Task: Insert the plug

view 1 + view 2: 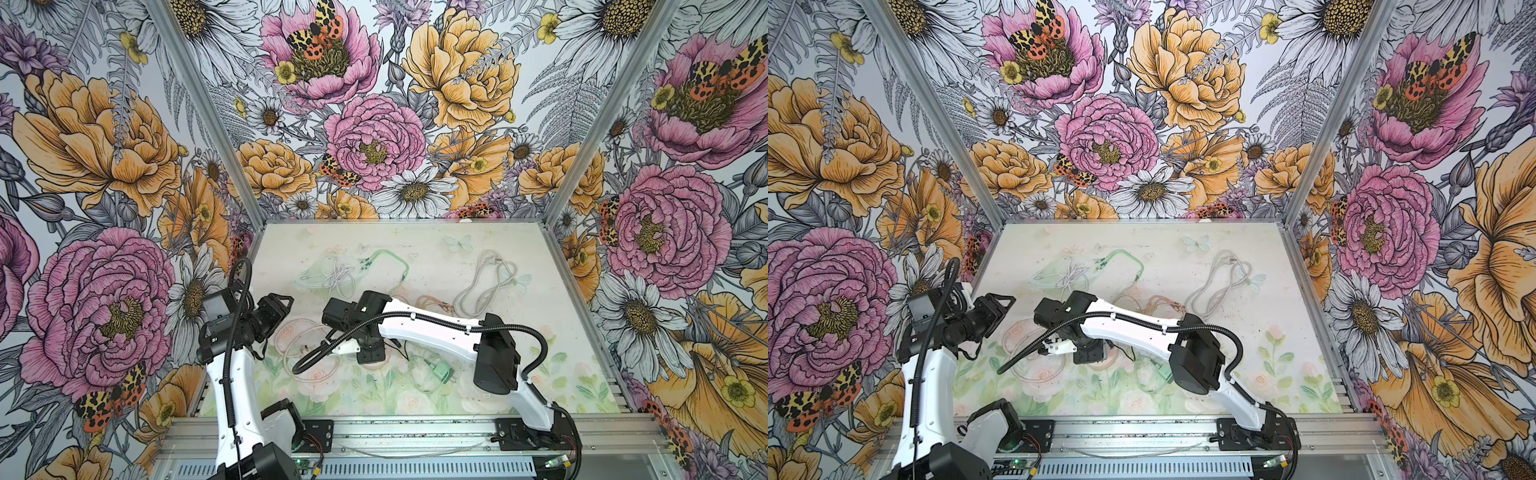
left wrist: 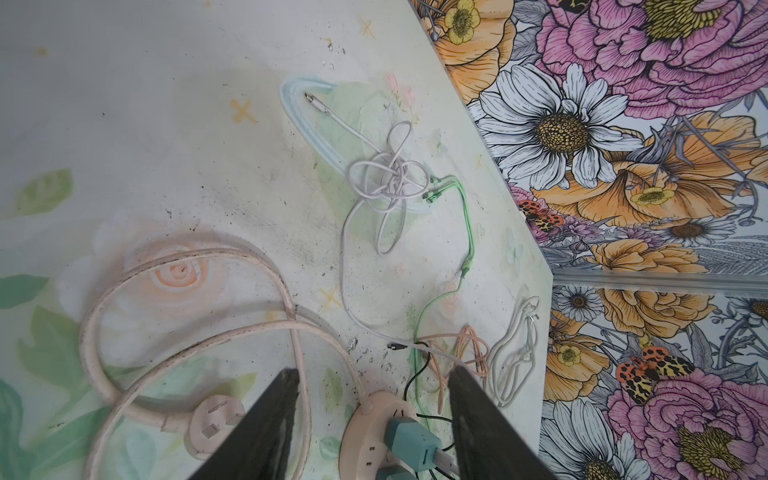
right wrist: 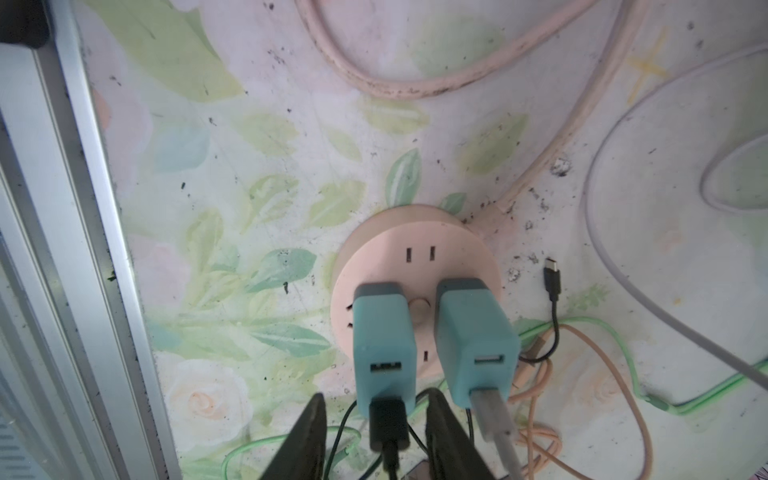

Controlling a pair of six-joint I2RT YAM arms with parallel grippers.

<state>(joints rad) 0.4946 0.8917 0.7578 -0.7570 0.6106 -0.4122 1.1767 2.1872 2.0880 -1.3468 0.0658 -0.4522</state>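
Right fingers (image 3: 307, 440) are low over the hub (image 3: 415, 237), about 7 o'clock from the middle of the surface (image 1: 540, 266). The black plug (image 3: 388, 419) sits in the lower port of one of the two teal chargers (image 3: 384, 332), and from here it looks home or close to it. I can't tell whether a sliver of it is short of seated.

To finish well, I'd stay square to the port and press straight along the plug's axis with no twisting. I'd also watch that the hub doesn't skate, since nothing pins it.

The right fingers stand either side of the plug, narrow but parted, with a gap showing on each side. I read that as straddling, not gripping.

Left fingers (image 2: 270, 415) hang wide and empty out at 9 o'clock, touching nothing. They could come in to steady the hub if it slides.
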